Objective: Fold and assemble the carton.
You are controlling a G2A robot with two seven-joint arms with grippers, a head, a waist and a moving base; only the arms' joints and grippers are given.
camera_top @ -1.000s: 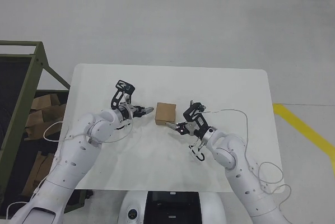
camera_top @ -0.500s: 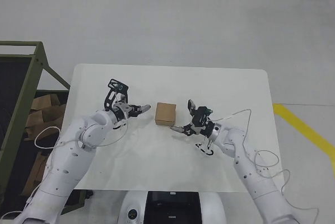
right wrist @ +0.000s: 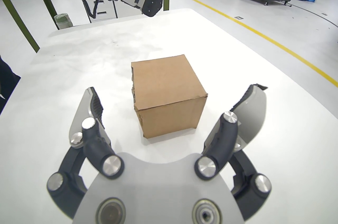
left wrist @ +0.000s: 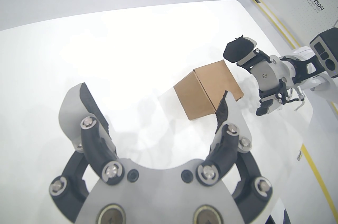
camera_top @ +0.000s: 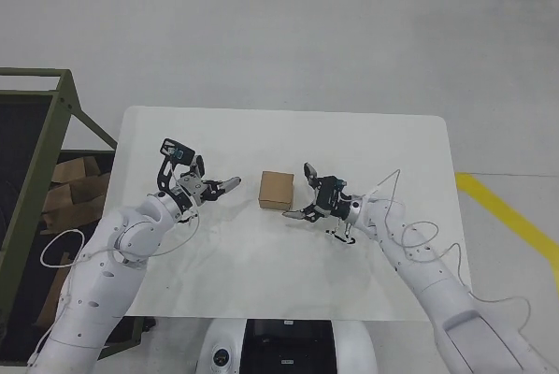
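A closed brown carton (camera_top: 276, 189) (left wrist: 208, 91) (right wrist: 167, 94) stands as a small cube near the middle of the white table (camera_top: 279, 271). My left gripper (camera_top: 225, 185) (left wrist: 154, 101) hangs open a short way to the carton's left, apart from it and holding nothing. On the carton's right my right gripper (camera_top: 303, 192) (right wrist: 175, 99) is open too, close to the carton without touching. The left gripper (right wrist: 148, 1) also appears beyond the carton in the right wrist view, and the right gripper (left wrist: 248, 82) beside the carton in the left wrist view.
A green-framed rack (camera_top: 36, 122) with flat brown cardboard pieces (camera_top: 69, 192) stands left of the table. Bare table lies in front of and behind the carton. A yellow floor line (camera_top: 518, 224) runs to the right.
The left gripper has drawn back leftward from the carton, and the right one has turned, still close to the carton. The carton has stayed in place.
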